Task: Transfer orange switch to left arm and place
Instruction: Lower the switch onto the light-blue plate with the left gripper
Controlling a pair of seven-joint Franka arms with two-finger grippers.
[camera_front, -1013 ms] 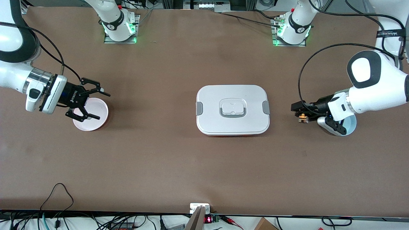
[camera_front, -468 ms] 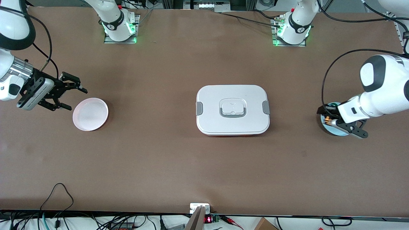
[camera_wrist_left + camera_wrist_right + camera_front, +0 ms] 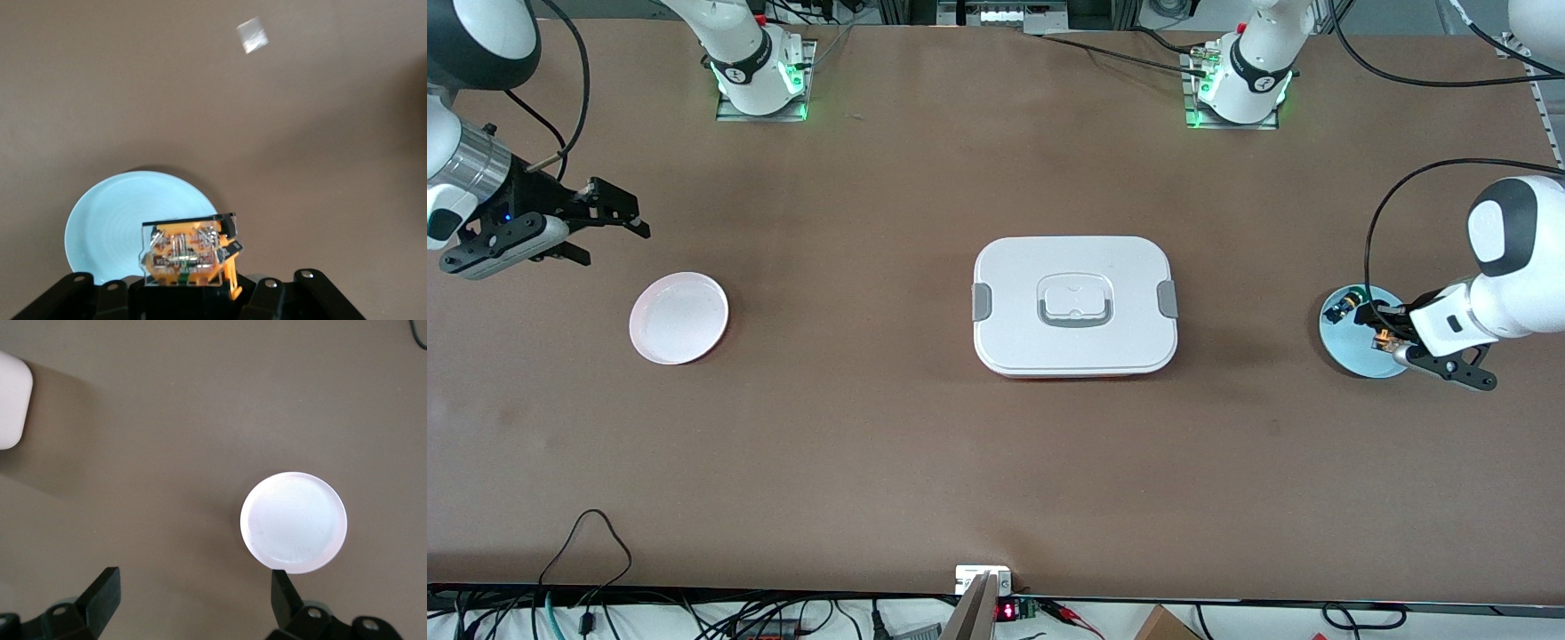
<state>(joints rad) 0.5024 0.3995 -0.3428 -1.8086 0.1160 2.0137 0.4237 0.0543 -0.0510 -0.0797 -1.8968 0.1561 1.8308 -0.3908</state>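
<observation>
The orange switch (image 3: 1383, 337) is a small clear-cased part with an orange inside. My left gripper (image 3: 1376, 331) is shut on it over the light blue plate (image 3: 1352, 356) at the left arm's end of the table. In the left wrist view the orange switch (image 3: 190, 252) sticks out of the left gripper (image 3: 190, 283), with the blue plate (image 3: 107, 220) under it. The white box (image 3: 1074, 307) stands at the table's middle. My right gripper (image 3: 609, 233) hangs open and empty over bare table beside the pink plate (image 3: 679, 317). Both of its fingertips (image 3: 103, 590) show, wide apart.
A small black-and-blue part (image 3: 1336, 311) lies on the blue plate. The right wrist view shows the pink plate (image 3: 293, 522) and a corner of the box (image 3: 13, 400). Cables and a small display (image 3: 1005, 611) line the table's near edge.
My left gripper has drawn back with the switch from beside the blue plate to over it. My right gripper has moved off the pink plate toward the right arm's end.
</observation>
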